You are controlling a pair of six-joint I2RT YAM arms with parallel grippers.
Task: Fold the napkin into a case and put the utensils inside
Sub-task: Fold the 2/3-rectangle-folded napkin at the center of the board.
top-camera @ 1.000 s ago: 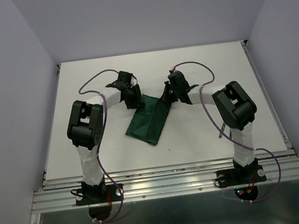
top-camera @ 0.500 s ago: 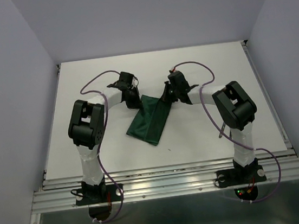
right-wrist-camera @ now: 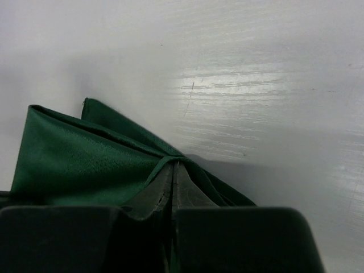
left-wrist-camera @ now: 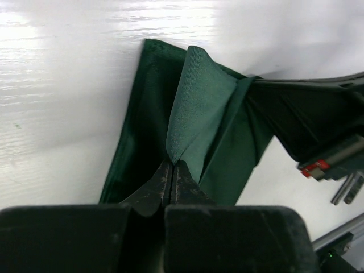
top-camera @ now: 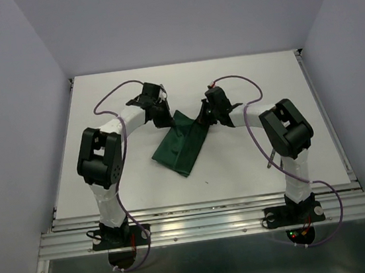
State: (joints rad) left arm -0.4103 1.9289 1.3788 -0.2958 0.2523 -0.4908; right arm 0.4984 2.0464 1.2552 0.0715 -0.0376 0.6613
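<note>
The dark green napkin (top-camera: 180,147) lies partly folded at mid-table as a long strip running from back right to front left. My left gripper (top-camera: 166,120) is at its far left corner, shut on a raised fold of the cloth (left-wrist-camera: 196,102). My right gripper (top-camera: 202,121) is shut on the far right corner, and the cloth (right-wrist-camera: 85,159) bunches up to its tips. In the left wrist view two slim silver ends (left-wrist-camera: 346,190) show past the right gripper (left-wrist-camera: 318,131); they look like the utensils. The rest of them is hidden.
White tabletop (top-camera: 242,76) with purple walls on three sides. An aluminium rail (top-camera: 206,223) runs along the near edge by the arm bases. Purple cables (top-camera: 108,102) loop over both arms.
The left gripper has shut on the napkin's edge and pulled up a fold. The left arm's elbow has swung left. The right arm has not moved.
</note>
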